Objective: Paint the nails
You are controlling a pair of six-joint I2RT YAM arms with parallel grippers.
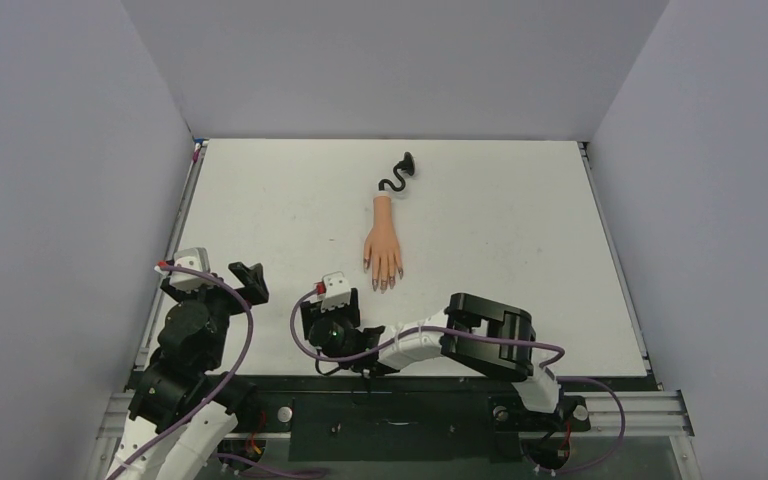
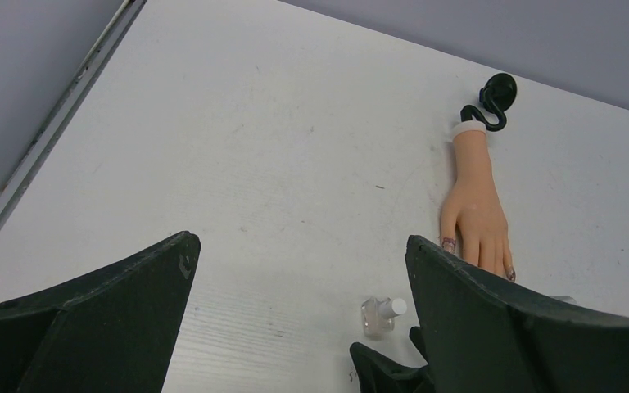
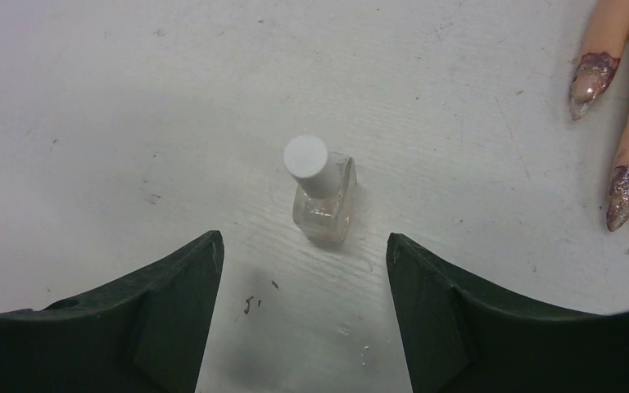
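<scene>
The nails, three seen closely, are borne by one mannequin hand laid on the counter. One bottle is faced, untouched, by the spread right pincer; the left pincer is spread too.

Nothing legible shows in any view: no writing, label, brand, number or sign. The small clear polish bottle, standing near the nails of the mannequin hand, has a plain white cap and unmarked glass.
</scene>
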